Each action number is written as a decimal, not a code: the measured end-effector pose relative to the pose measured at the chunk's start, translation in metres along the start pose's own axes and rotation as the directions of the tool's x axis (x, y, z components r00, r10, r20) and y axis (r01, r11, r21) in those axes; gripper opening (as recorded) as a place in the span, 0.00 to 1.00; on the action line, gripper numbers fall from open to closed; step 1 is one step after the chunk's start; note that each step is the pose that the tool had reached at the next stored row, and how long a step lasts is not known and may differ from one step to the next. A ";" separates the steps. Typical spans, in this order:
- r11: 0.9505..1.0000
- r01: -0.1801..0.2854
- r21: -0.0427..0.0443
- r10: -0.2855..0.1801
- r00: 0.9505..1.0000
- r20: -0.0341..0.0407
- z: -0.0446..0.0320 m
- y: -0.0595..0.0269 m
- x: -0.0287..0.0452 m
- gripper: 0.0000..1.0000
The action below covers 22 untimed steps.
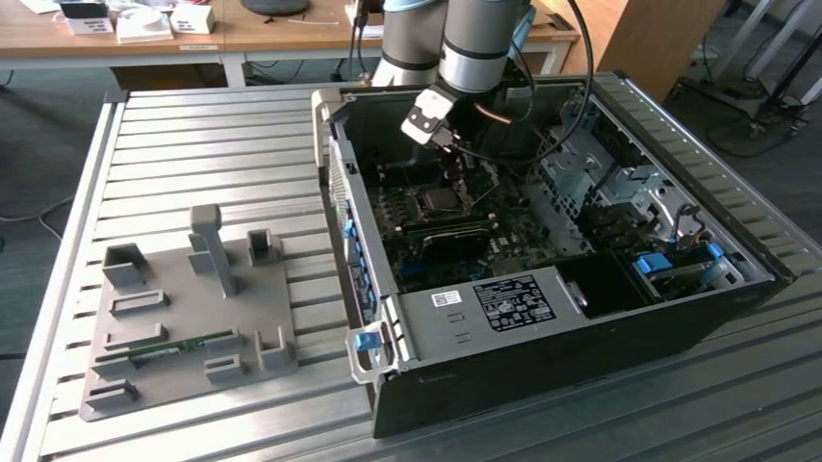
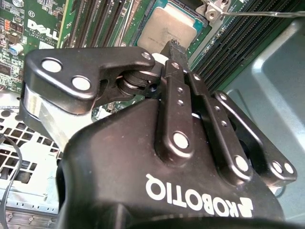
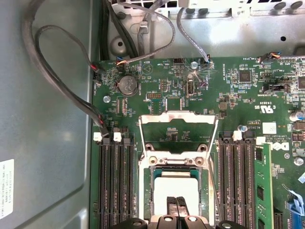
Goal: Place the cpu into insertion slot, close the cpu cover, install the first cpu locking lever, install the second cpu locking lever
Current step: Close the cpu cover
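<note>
Gripper [image 3: 177, 206] fingers are brought fully together, with no gap visible between the fingertips [image 3: 171, 204] and nothing clamped between them. In both wrist views the tips sit directly over the near edge of the cpu [image 3: 175, 186]; whether they press on its face cannot be told. In the exterior view the arm reaches down into the open computer case [image 1: 668, 318], with the gripper [image 1: 451, 173] just above the socket area.

The cpu [image 2: 167, 28] lies flat, pale face up, inside the insertion slot [image 3: 147, 195] on the green circuit board [image 3: 238, 95].

The cpu cover [image 3: 178, 115] is open: it is swung back from its hinged edge and lies away from the slot, with green board showing through its cut-out centre.

Long black memory slots [image 3: 114, 181] flank the slot on both sides, and one holds a green memory module [image 3: 259, 186].

The case rests on a slatted metal table [image 1: 192, 144], beside a grey fixture plate [image 1: 192, 318] at the exterior view's left
</note>
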State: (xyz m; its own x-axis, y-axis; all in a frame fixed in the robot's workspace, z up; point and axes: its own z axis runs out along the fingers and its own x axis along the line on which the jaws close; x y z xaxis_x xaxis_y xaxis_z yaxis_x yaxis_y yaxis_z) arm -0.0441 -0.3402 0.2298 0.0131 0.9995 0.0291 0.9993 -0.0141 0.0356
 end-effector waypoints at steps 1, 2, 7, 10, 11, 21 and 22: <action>1.000 0.000 0.000 0.000 1.000 0.000 -0.0008 0.0000 0.0000 0.11; 1.000 0.000 0.000 0.000 1.000 0.000 -0.0014 0.0001 0.0001 0.11; 1.000 0.000 0.000 0.000 1.000 0.000 -0.0030 0.0001 0.0001 0.11; 1.000 0.000 0.001 0.000 1.000 0.000 -0.0035 0.0001 0.0001 0.11; 1.000 0.000 0.001 0.000 1.000 0.000 -0.0037 0.0001 0.0001 0.11; 1.000 0.000 0.000 0.000 1.000 0.000 -0.0084 0.0003 0.0003 0.11; 1.000 0.000 0.000 0.000 1.000 0.000 -0.0086 0.0003 0.0003 0.11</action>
State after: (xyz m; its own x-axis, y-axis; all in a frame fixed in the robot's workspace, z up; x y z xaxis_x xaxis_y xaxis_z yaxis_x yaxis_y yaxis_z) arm -0.0441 -0.3402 0.2384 0.0131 0.9995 0.0292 0.9993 -0.0141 0.0352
